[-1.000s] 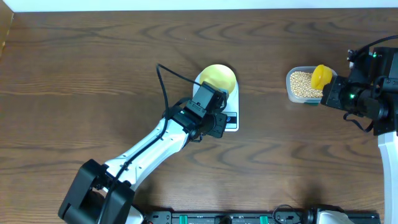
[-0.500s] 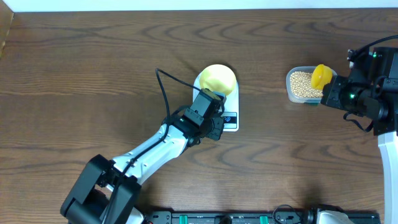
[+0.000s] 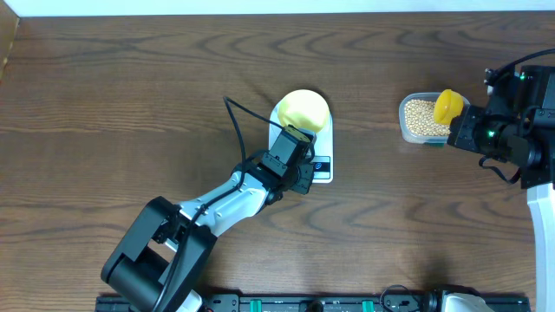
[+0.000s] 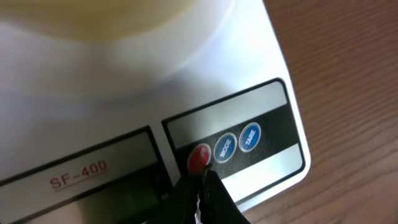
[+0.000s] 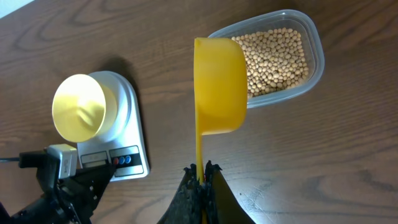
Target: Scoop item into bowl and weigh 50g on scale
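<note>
The white scale (image 3: 323, 170) (image 4: 273, 81) (image 5: 130, 143) carries the pale yellow bowl (image 3: 303, 109) (image 5: 79, 107) on its platform. My left gripper (image 3: 305, 166) (image 4: 203, 176) is shut, empty, its tips touching the scale's red button (image 4: 199, 157), next to two blue buttons (image 4: 237, 142). At the right, the tan beans (image 3: 421, 116) (image 5: 277, 57) lie in a clear tub (image 3: 414, 136) (image 5: 314, 43). My right gripper (image 3: 460, 130) (image 5: 201, 169) is shut on the handle of the bright yellow scoop (image 3: 447, 106) (image 5: 219, 84), which hangs over the tub's edge with its hollow turned away.
The brown wooden table (image 3: 130, 104) stretches round the scale and the tub. A black cable (image 3: 232, 121) loops up from the left arm. The right arm's body (image 3: 520, 130) stands at the table's right edge.
My left arm has swung a little to the right and lowered its shut tips onto the scale's front panel. The right arm and scoop have not moved.
</note>
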`<state>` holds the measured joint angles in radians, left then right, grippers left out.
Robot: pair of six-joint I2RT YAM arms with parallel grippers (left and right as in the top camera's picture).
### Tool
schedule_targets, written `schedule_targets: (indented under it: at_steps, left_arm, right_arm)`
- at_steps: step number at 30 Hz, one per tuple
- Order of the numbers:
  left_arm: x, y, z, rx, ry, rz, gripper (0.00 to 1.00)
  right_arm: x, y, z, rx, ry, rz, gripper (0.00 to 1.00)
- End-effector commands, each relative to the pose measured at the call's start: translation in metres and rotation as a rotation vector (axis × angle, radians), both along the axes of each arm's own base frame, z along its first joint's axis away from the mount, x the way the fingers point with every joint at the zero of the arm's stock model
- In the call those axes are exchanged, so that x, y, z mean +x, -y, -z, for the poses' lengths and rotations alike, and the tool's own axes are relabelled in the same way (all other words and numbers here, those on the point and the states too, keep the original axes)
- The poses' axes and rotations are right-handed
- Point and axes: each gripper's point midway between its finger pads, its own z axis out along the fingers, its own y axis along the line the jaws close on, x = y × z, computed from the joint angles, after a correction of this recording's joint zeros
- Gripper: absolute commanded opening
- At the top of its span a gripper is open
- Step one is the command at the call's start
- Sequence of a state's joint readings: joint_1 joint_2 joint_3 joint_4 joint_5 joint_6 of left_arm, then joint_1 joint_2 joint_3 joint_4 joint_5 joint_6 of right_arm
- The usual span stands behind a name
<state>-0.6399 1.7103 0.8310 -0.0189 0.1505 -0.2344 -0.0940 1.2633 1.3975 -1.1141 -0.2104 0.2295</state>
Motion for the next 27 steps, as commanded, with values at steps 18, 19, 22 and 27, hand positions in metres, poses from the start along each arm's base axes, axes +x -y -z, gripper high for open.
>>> schedule_targets:
  at_steps: [18,19,22,27]
  left_arm:
    - [0.009,0.001,0.003,0.007,0.048,-0.007,0.07]
    - [0.010,0.001,0.003,0.006,0.048,-0.007,0.07]
    - [0.010,0.001,0.003,0.006,0.049,-0.007,0.07]
    - [0.011,-0.002,0.006,0.023,0.053,-0.018,0.07]
  right_arm:
    - [0.003,0.000,-0.005,0.001,0.013,-0.008,0.01]
    - [0.003,0.000,-0.005,0.001,0.013,-0.008,0.01]
    - [0.002,0.000,-0.005,0.001,0.011,-0.007,0.01]
    - [0.002,0.000,-0.005,0.002,0.010,-0.007,0.01]
